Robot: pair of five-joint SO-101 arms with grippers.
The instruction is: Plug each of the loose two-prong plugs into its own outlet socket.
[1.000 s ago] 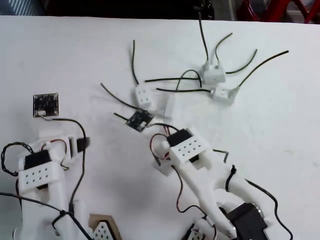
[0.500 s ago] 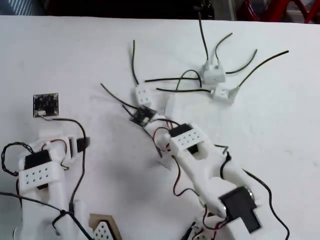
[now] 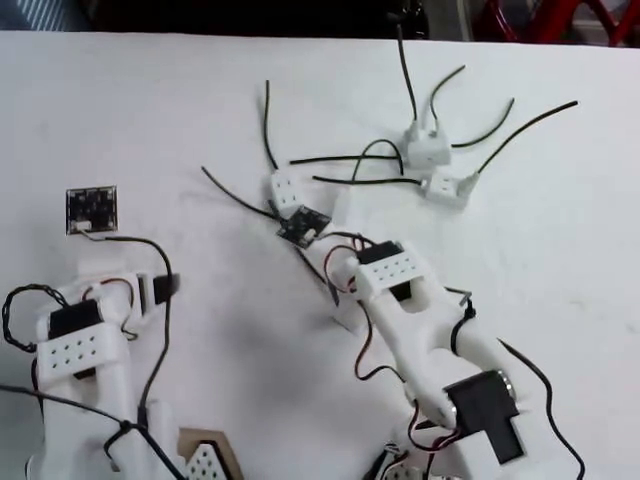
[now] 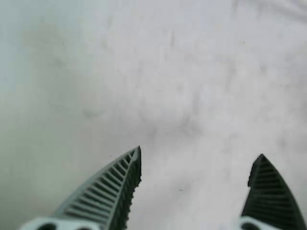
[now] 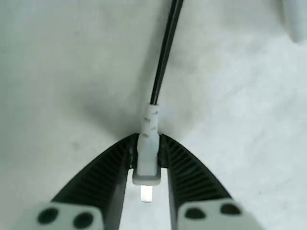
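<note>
1. The plug (image 5: pixel 146 165) is pinched dead centre in the right gripper (image 5: pixel 146 140), so those jaws are clamped on its white body.
2. Long axis: the plug is lined up with the jaws. Its black cord (image 5: pixel 163 52) is led straight out away from the wrist, toward the top of the right wrist frame. A bit of metal is seen at the end nearer the wrist, so the prongs are probably pointed back at the gripper rather than outward. That matters for the insertion.
3. In the high view the right arm (image 3: pixel 400 290) is stretched toward mid-frame. Its tip is parked just below and right of the nearest socket block (image 3: pixel 287 190). Whether they're touching can't be told, since the tip is hidden under a small black board (image 3: pixel 303 226).
4. A second socket block (image 3: pixel 428 148) and a third socket block (image 3: pixel 445 188) are found in the upper right, well apart from the jaws.
5. The left gripper (image 4: pixel 199 153) is held over bare surface (image 4: pixel 144 72) with its jaws apart and nothing between them. The left arm (image 3: pixel 85 340) is down in the lower left, so the right arm is clearly the nearer one.
6. Compared with a second ago, the right arm's tip is shifted up and right, from under the block to its lower-right corner. The left arm is unchanged.
</note>
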